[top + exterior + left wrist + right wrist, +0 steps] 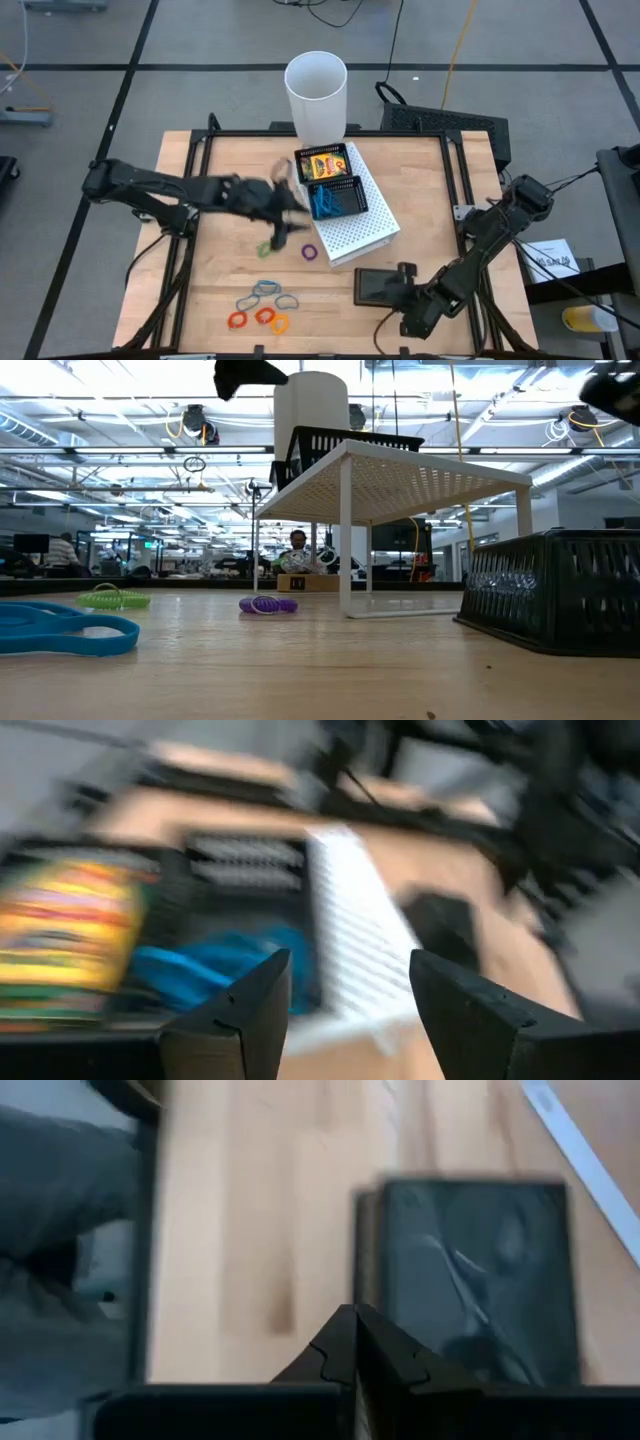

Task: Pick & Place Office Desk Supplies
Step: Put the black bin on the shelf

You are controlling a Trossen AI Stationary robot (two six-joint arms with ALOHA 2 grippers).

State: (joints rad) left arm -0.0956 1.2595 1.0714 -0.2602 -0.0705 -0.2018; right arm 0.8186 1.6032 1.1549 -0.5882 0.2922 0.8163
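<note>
We see the left gripper (290, 208) hanging over the middle of the wooden table (210, 290), just beside the black mesh tray (335, 180) that sits on top of a white perforated riser shelf (355, 232); its two dark fingers (235, 1015) stand apart with nothing between them. In the left wrist view, past those fingers, the tray holds the yellow-and-green crayon boxes (65, 935) in one compartment and a heap of blue rubber bands (215, 970) in the next one. From above, the crayon boxes (322, 163) lie in the tray section nearer the tall white cup (316, 92), and the blue bands (326, 203) in the section beside it. Loose on the table we find a green band (266, 248) and a purple band (309, 252) close to the shelf's edge, and farther toward the front edge a cluster of grey, blue, red and orange bands (262, 305). The right gripper (405, 290) rests low at the front right of the table, its fingers (352, 1345) pressed together and holding nothing, just beside a separate black mesh bin (375, 286). In the low view the purple band (268, 604) lies near a leg of the shelf.
</note>
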